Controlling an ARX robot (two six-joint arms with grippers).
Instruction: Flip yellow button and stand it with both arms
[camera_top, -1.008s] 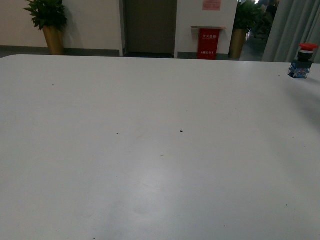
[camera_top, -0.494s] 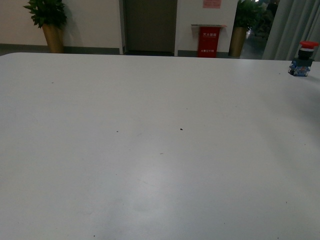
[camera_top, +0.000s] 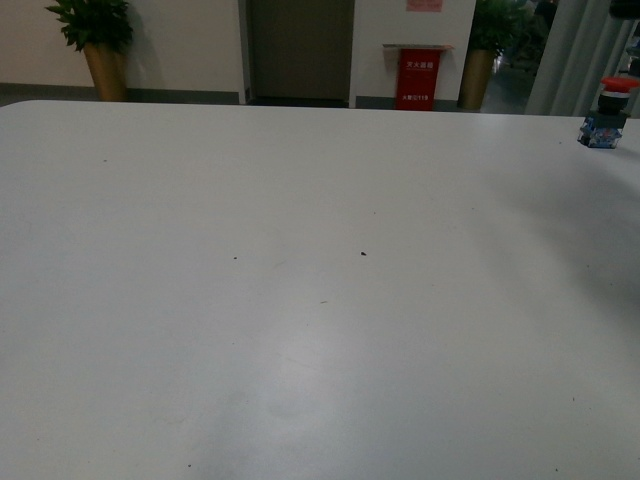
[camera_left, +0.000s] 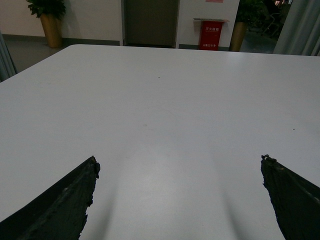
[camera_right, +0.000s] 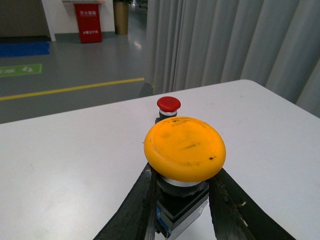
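Note:
In the right wrist view my right gripper (camera_right: 181, 192) is shut on the yellow button (camera_right: 184, 148). Its round yellow-orange cap faces the camera, and its black collar and blue-and-clear block sit between the two black fingers (camera_right: 131, 210). In the left wrist view my left gripper (camera_left: 180, 170) is open and empty over the white table (camera_left: 165, 110), its two black fingertips (camera_left: 75, 192) wide apart. A dark bit of my right gripper shows at the top right edge of the front view, but the yellow button does not.
A red-capped switch stands upright near the table's far right edge (camera_top: 604, 115), also seen just beyond the yellow button in the right wrist view (camera_right: 168, 105). Grey curtains (camera_right: 225, 40) hang past the table. Plants and a red box stand by the far wall.
The front view has shifted slightly: the table's far edge and the red-capped switch sit a little higher in the picture. Nothing on the table has moved.

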